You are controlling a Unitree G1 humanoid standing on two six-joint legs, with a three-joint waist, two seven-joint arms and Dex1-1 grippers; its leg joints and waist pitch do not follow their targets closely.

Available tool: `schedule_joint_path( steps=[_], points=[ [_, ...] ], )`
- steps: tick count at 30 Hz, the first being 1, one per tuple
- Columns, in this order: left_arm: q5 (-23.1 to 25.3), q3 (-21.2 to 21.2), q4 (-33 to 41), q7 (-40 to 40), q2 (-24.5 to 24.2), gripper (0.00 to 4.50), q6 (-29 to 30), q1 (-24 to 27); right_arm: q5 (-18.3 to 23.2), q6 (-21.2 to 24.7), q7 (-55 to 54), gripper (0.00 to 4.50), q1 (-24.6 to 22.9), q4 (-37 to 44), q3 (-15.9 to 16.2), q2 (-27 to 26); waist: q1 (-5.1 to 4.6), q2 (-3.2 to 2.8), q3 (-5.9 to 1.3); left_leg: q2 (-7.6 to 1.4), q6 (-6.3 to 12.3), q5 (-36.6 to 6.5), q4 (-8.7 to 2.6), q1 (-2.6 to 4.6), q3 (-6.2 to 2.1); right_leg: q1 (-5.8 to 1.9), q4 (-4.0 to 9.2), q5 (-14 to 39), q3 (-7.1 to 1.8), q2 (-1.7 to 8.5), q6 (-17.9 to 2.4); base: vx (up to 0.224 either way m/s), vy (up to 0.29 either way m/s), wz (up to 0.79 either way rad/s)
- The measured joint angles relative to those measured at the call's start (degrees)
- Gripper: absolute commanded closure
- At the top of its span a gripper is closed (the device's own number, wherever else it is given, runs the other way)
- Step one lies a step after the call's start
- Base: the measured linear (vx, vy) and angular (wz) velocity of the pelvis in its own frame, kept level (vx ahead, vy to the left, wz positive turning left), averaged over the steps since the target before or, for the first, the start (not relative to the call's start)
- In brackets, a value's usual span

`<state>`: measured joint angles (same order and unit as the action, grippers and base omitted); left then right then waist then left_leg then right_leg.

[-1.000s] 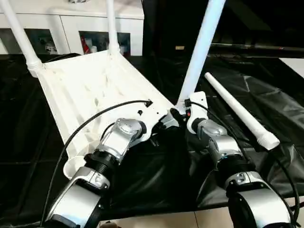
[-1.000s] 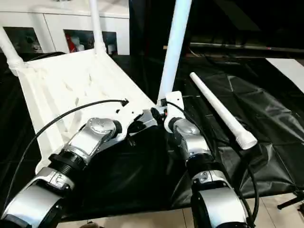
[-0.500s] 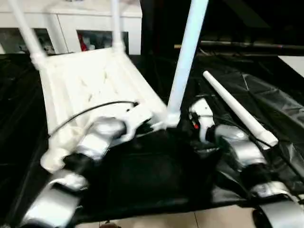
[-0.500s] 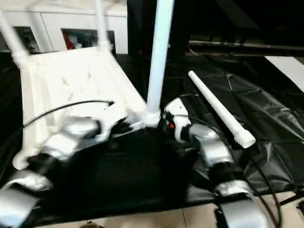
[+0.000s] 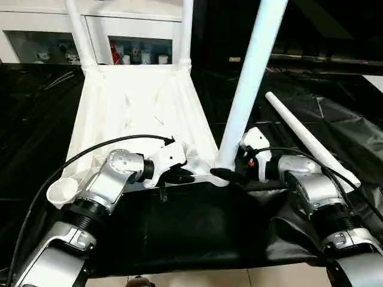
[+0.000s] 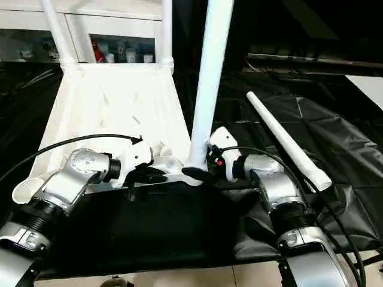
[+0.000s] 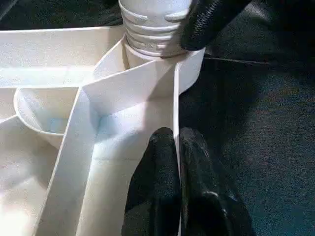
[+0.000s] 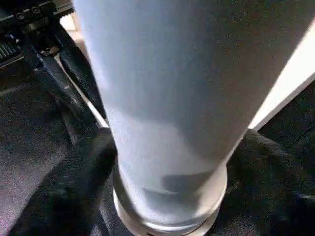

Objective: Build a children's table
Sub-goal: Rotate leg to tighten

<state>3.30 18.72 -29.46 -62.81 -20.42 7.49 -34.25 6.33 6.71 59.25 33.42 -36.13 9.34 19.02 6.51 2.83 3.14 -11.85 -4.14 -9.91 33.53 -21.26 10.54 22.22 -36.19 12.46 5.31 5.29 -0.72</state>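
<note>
Upright leg (image 5: pixel 251 84) and both pincers crowd the near corner; black cover (image 5: pixel 197 227) lies open.

My fingers (image 7: pixel 194 196) are matt black with a fine grain. The tabletop (image 5: pixel 137 113) and its legs (image 5: pixel 251 78) look like smooth white plastic, faintly glossy. The table (image 5: pixel 335 119) wears crinkled, shiny black sheeting. My forearms (image 5: pixel 311 191) are brushed silver metal.

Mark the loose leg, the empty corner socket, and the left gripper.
loose leg (image 5: pixel 308 139): left eye view, mid-shaft, lying on the black cover.
empty corner socket (image 5: pixel 61 191): left eye view, its round rim.
left gripper (image 7: pixel 177 147): left wrist view, between fingertips pinching the tabletop rim.
</note>
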Motion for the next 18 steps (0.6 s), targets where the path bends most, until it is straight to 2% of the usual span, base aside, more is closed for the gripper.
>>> schedule_joint_path(
  steps=[7, 13, 18],
  points=[
    [0.0, -0.06, 0.0, -0.07, -0.07, 4.5, 0.0, 0.0, -0.07, -0.02, 0.45, 1.58, 0.0, -0.02, 0.09, -0.01, -0.01, 0.05, 0.02, 0.0, 0.01, 0.01, 0.0, 0.0, 0.0, 0.0, 0.0, 0.0, 0.0, 0.0, 0.0, 0.0, 0.0, 0.0],
    [0.46, -0.06, -0.06, 1.17, 0.22, 4.5, 0.37, 0.0, -0.44, -0.93, -0.98, 1.75, 0.0, -1.17, 0.01, -0.46, -0.04, 0.18, -0.02, -0.01, 0.08, 0.05, 0.01, 0.05, 0.0, -0.02, -0.04, 0.0, 0.0, 0.0, 0.0, 0.0, 0.0, 0.0],
    [2.34, -0.86, -4.35, 10.02, 5.23, 4.5, 4.31, -2.72, -0.44, -0.83, -14.28, 1.77, 1.69, -7.16, -3.62, -4.86, -0.49, 0.38, -0.13, 0.02, -0.09, 0.05, 0.02, 0.31, 0.03, -0.2, -0.01, -0.24, -0.1, 0.0, -0.02, 0.0, 0.0, 0.0]
  ],
)
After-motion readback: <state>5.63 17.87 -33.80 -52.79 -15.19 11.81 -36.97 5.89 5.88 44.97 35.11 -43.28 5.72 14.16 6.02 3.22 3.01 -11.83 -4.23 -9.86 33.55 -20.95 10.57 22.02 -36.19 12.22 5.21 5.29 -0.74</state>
